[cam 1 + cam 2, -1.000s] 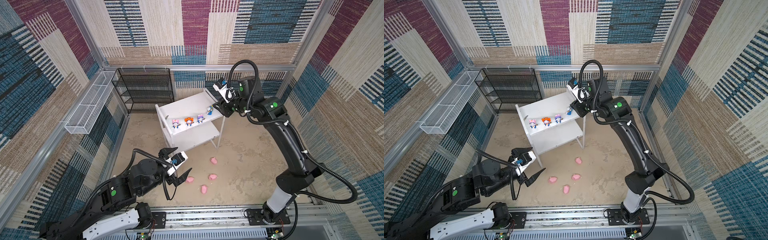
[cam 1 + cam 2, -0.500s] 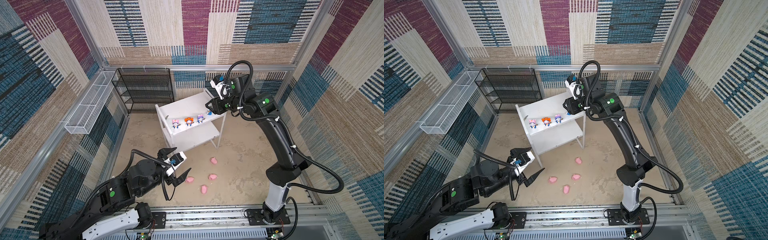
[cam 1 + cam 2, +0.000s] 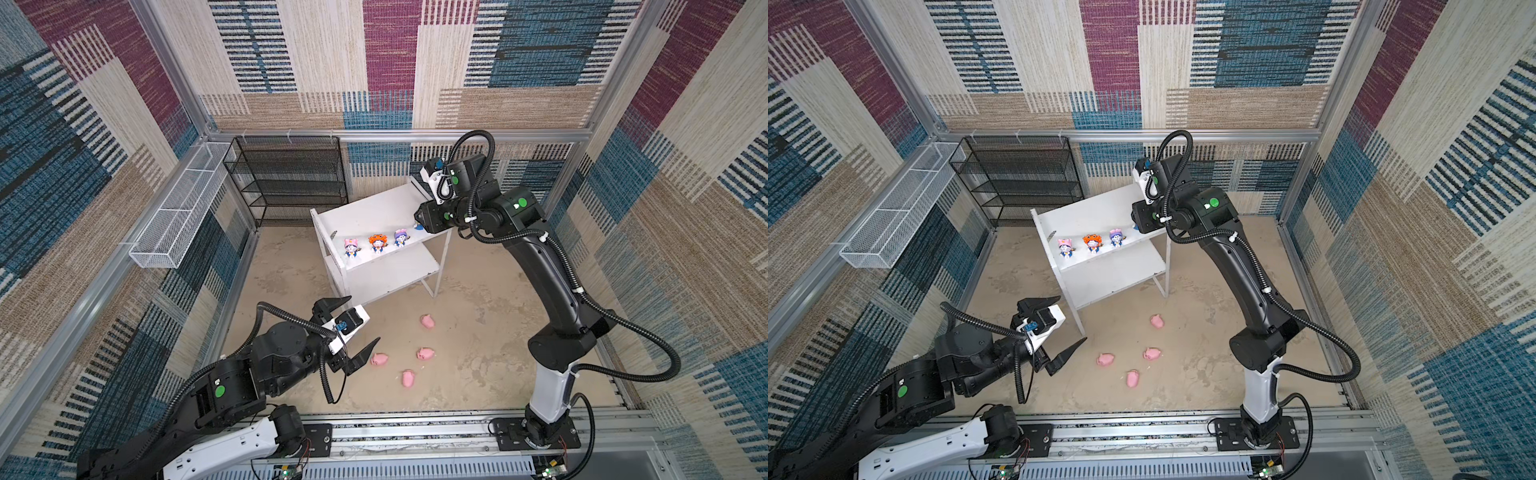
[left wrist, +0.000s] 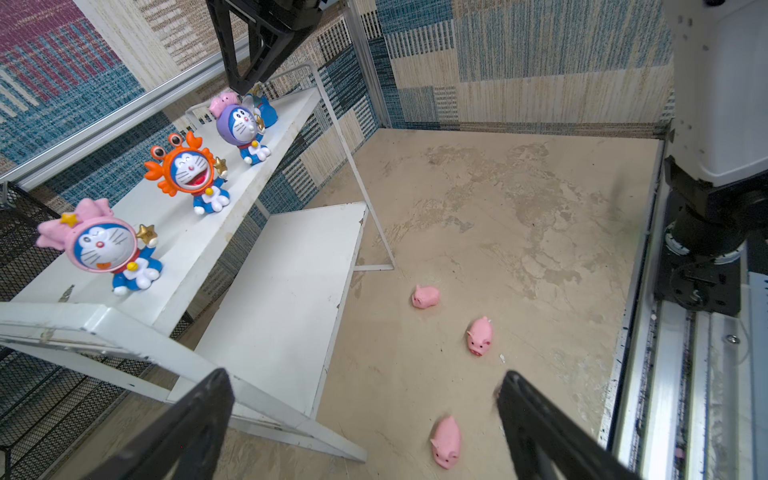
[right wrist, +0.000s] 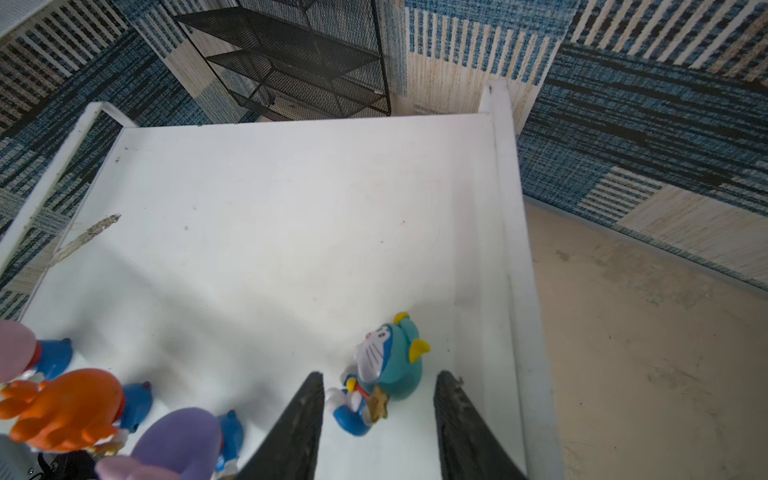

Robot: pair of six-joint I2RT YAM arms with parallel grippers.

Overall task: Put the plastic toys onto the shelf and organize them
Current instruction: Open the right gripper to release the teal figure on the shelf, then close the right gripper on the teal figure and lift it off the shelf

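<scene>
Jaws right: parted astride teal-hooded figurine (image 5: 388, 368) on white shelf (image 3: 374, 208) top board, slim gaps | jaws left: spread wide, empty | nearest pink pig (image 3: 379, 359) on desk (image 3: 478, 332), just ahead of them

White shelf (image 3: 374, 210), top board: 4 hooded figurines (image 3: 377, 243) along front edge. Floor (image 3: 478, 299): 4 pink pigs (image 3: 426, 353), loosely clustered.

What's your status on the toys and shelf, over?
Left gripper open, high beside pink pigs. Right gripper open, astride teal-hooded figurine on shelf top board. All four pigs on floor, unshelved; nothing blocking them.
</scene>
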